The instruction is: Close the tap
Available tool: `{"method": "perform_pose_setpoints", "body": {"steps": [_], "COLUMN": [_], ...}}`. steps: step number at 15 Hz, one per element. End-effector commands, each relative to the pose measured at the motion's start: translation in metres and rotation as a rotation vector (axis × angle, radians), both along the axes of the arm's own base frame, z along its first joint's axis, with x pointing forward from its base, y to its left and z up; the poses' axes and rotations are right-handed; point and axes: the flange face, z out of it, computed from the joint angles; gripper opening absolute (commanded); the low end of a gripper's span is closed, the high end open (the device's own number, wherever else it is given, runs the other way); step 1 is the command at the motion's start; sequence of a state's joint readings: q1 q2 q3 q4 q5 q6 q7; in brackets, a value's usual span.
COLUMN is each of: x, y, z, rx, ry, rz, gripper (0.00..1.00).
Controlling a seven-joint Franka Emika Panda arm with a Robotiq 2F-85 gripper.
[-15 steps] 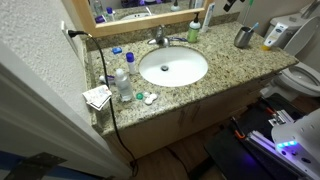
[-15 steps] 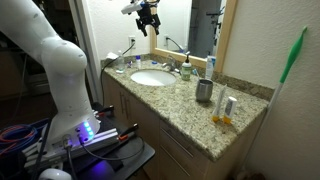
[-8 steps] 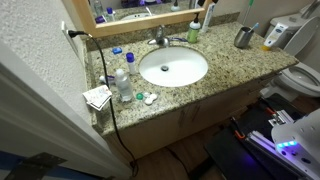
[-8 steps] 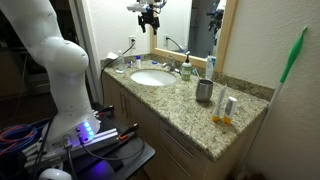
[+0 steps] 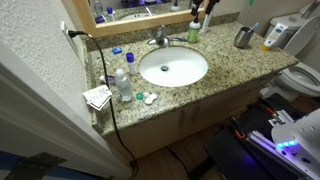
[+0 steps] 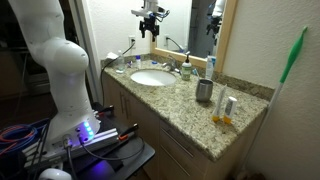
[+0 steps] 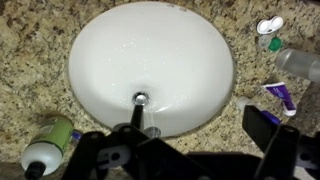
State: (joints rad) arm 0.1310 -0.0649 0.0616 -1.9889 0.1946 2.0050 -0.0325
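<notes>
The tap point(image 5: 160, 38) is a small shiny metal faucet at the back rim of the oval white basin point(image 5: 173, 67). In the wrist view it shows as a shiny metal piece at the rim of the basin point(image 7: 150, 50). My gripper point(image 6: 150, 22) hangs high above the basin in front of the mirror, well clear of the tap. It also shows at the top edge of an exterior view point(image 5: 198, 8). In the wrist view the gripper point(image 7: 180, 140) is open and empty, with the tap between its dark fingers point(image 7: 262, 128).
On the granite counter point(image 5: 225, 62) are a green bottle point(image 5: 194, 32) beside the tap, a metal cup point(image 5: 243, 37), a clear bottle point(image 5: 122, 85), folded paper point(image 5: 97, 97) and a black cable point(image 5: 105, 75). A toothpaste tube point(image 7: 280, 95) lies beside the basin.
My gripper has moved sideways along the mirror toward the spot above the tap. Nothing on the counter has moved.
</notes>
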Motion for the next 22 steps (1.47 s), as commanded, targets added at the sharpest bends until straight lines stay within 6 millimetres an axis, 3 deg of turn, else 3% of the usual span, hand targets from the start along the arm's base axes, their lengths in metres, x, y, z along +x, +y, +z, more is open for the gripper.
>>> {"method": "perform_pose_setpoints", "body": {"steps": [1, 4, 5, 8, 12, 15, 18, 19, 20, 22], "x": [0.054, 0.087, 0.064, 0.084, 0.106, 0.137, 0.168, 0.171, 0.157, 0.167], "y": [0.006, 0.007, 0.008, 0.010, 0.014, 0.018, 0.016, 0.015, 0.016, 0.017], "z": [-0.012, -0.002, -0.011, -0.005, -0.055, -0.078, -0.085, -0.078, -0.088, -0.083], "rx": [0.018, 0.029, 0.010, 0.016, -0.012, -0.047, -0.073, -0.054, -0.050, -0.044], "ry": [0.094, 0.096, 0.072, 0.075, 0.243, 0.247, 0.212, 0.192, 0.203, 0.186], "rz": [-0.035, -0.102, -0.077, -0.093, -0.076, -0.119, -0.195, -0.202, -0.180, -0.194], "gripper": [1.00, 1.00, 1.00, 1.00, 1.00, 1.00, 1.00, 1.00, 1.00, 1.00]}}
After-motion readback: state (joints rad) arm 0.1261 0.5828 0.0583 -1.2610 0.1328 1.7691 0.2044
